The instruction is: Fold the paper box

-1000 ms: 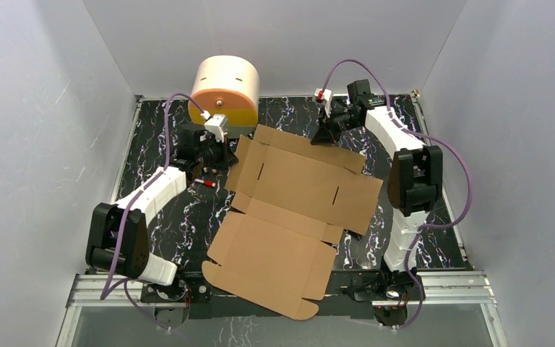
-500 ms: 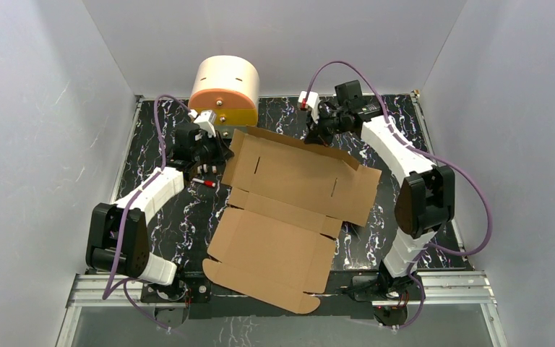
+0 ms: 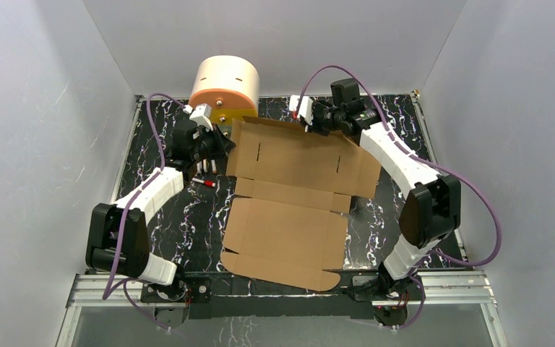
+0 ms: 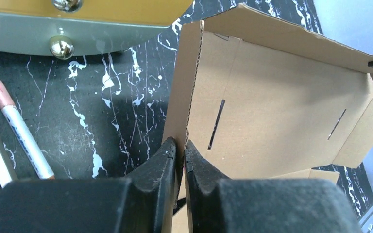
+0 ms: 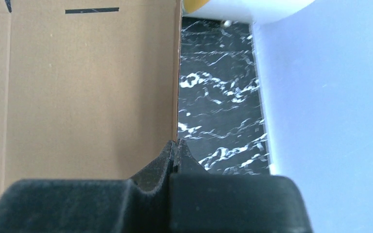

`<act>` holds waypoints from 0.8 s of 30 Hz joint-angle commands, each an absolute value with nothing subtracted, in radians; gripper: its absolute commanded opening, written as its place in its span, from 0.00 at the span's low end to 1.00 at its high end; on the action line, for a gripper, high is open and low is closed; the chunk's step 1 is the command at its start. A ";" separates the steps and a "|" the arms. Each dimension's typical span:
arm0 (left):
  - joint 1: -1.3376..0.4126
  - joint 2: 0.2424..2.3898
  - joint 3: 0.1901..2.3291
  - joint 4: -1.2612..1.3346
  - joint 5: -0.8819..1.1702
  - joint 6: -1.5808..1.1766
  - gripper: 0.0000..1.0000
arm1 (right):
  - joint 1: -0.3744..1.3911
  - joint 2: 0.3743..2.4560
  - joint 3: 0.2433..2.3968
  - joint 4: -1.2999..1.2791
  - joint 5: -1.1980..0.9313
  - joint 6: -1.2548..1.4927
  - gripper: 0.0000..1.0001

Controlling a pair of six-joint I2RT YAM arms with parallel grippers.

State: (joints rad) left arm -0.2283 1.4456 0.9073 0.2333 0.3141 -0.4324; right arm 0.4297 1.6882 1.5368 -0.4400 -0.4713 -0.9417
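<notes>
Paper box [image 3: 289, 238] is seen spread, partly unfolded, across the black marbled table [image 3: 188, 217]. Its left side flap is pinched upright by the left pincer [image 4: 179, 145], and its far flap is clamped by the right pincer [image 5: 175, 145].

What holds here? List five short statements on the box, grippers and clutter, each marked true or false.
1. The left gripper pinches the paper box's left edge. True.
2. The right gripper hangs open. False: it is shut on the box's far edge.
3. A cream cylinder stands behind the box. True.
4. The box is folded shut. False: its panels are spread open.
5. The marker lies right of the box. False: left.
</notes>
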 commanded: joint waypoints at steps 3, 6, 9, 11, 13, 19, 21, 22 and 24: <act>-0.235 1.366 0.874 0.308 0.316 -0.438 0.21 | 0.473 1.594 1.447 -0.251 -0.496 -1.146 0.00; -0.236 1.339 0.889 0.233 0.244 -0.394 0.29 | 0.484 1.567 1.359 -0.171 -0.495 -1.160 0.00; -0.235 1.305 0.905 0.167 0.153 -0.366 0.34 | 0.502 1.536 1.266 -0.077 -0.482 -1.182 0.00; -0.235 1.280 0.905 0.142 0.120 -0.354 0.37 | 0.514 1.522 1.222 -0.024 -0.477 -1.201 0.00; -0.234 1.258 0.903 0.119 0.099 -0.339 0.39 | 0.520 1.516 1.198 -0.010 -0.470 -1.215 0.00; -0.235 1.210 0.896 0.066 0.054 -0.311 0.43 | 0.532 1.529 1.164 0.034 -0.459 -1.233 0.02; -0.235 1.204 0.883 0.061 0.051 -0.307 0.44 | 0.535 1.536 1.161 0.034 -0.459 -1.231 0.02; -0.235 1.202 0.878 0.061 0.049 -0.307 0.44 | 0.535 1.539 1.161 0.031 -0.462 -1.228 0.03; -0.234 1.201 0.875 0.061 0.054 -0.303 0.45 | 0.537 1.544 1.161 0.030 -0.464 -1.220 0.06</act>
State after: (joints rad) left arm -0.2314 1.2324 0.8761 0.0792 0.0818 -0.3321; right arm 0.5308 1.5612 1.1641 -0.0460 -0.4583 -1.2041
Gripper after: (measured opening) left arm 0.442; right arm 0.028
